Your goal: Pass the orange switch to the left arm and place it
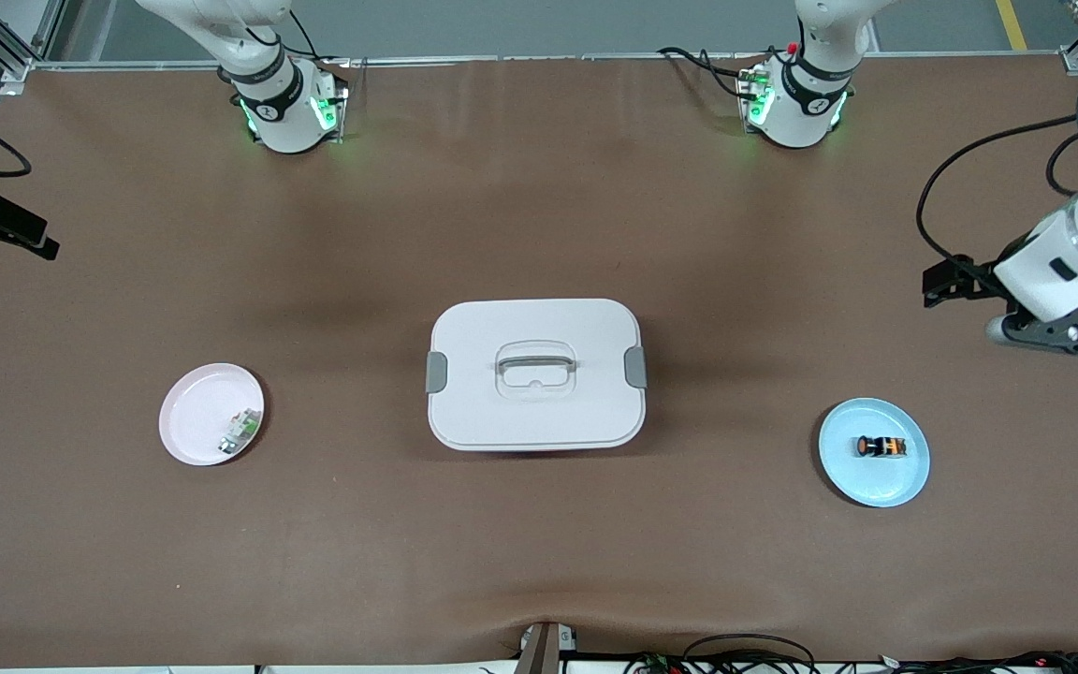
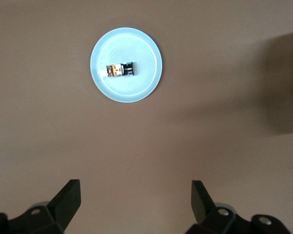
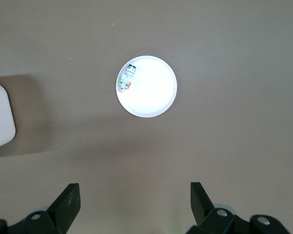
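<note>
The orange switch [image 1: 881, 446] lies on its side on a pale blue plate [image 1: 904, 482] toward the left arm's end of the table [image 1: 539, 234], well apart from the white box [image 1: 535, 374] at the table's middle. A green-and-white component [image 1: 240, 431] sits in a pink plate [image 1: 188, 417] toward the right arm's end. The left pincer [image 2: 136, 204] hangs wide open and empty over bare table near the blue plate. The right pincer [image 3: 135, 204] hangs likewise spread and empty, at its own end's edge.
</note>
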